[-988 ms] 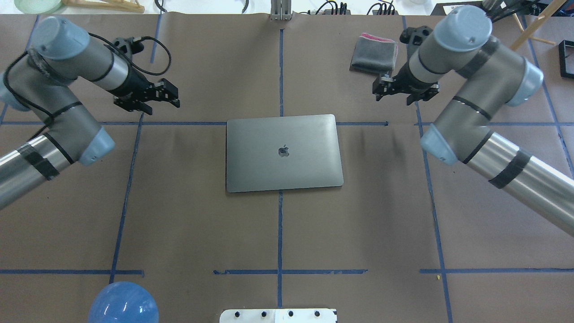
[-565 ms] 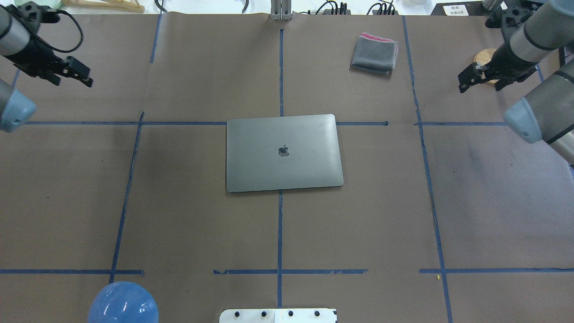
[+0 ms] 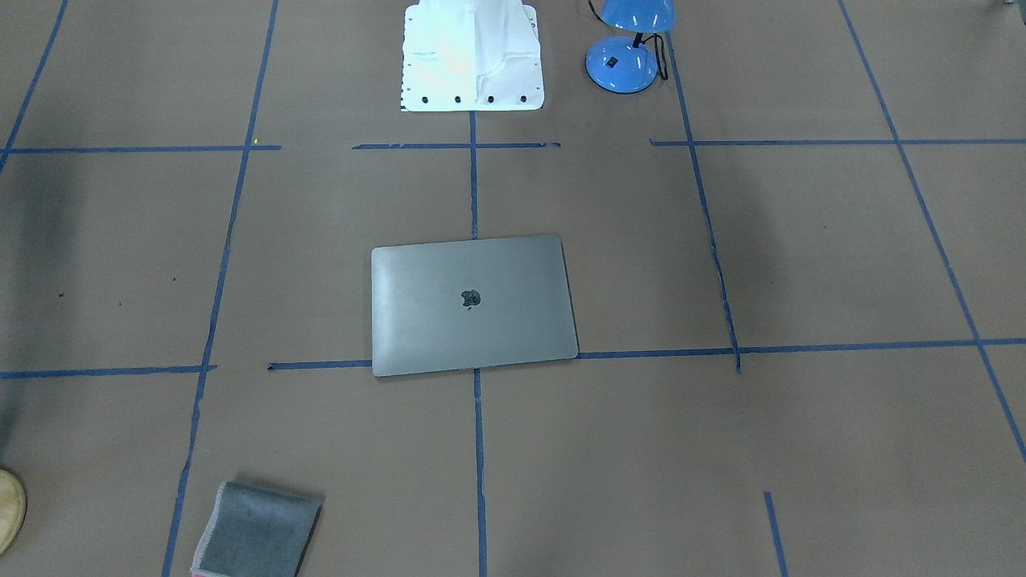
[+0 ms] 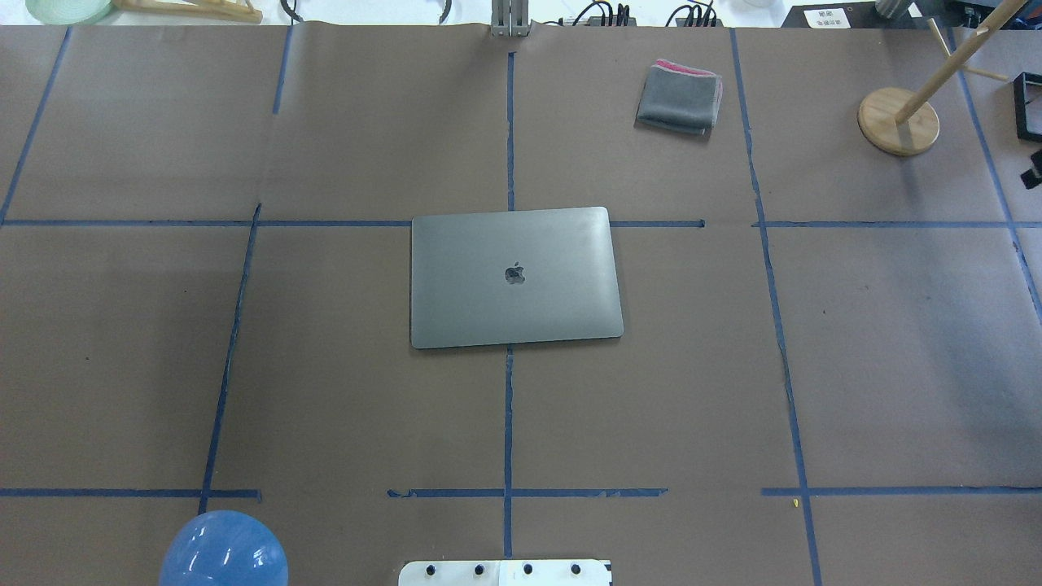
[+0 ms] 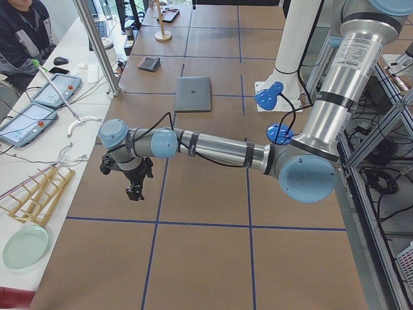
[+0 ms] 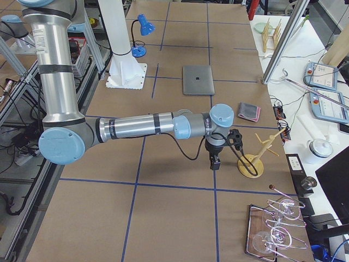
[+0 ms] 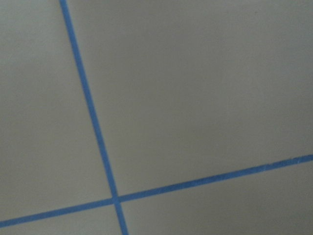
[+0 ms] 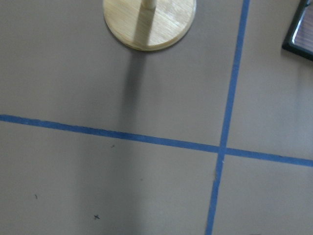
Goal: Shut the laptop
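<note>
The space-grey laptop (image 4: 517, 277) lies shut and flat at the table's middle, its apple logo up; it also shows in the front-facing view (image 3: 473, 304) and both side views (image 5: 193, 93) (image 6: 197, 80). My left gripper (image 5: 133, 190) shows only in the exterior left view, hanging over bare table far from the laptop, near the table's end. My right gripper (image 6: 214, 162) shows in the exterior right view, and just a fingertip at the overhead view's right edge, pointing down beside a wooden stand, also far from the laptop. The left one is open; I cannot tell whether the right is open or shut.
A folded grey cloth (image 4: 680, 98) lies at the back right. A wooden stand (image 4: 898, 120) with a round base stands at the far right, under the right wrist camera (image 8: 149, 22). A blue lamp (image 4: 224, 549) and the white robot base (image 4: 505, 572) are at the near edge.
Both arms have drawn back outward, from flanking the laptop to the sides of the overhead view or beyond. The laptop has stayed shut and has not moved.
</note>
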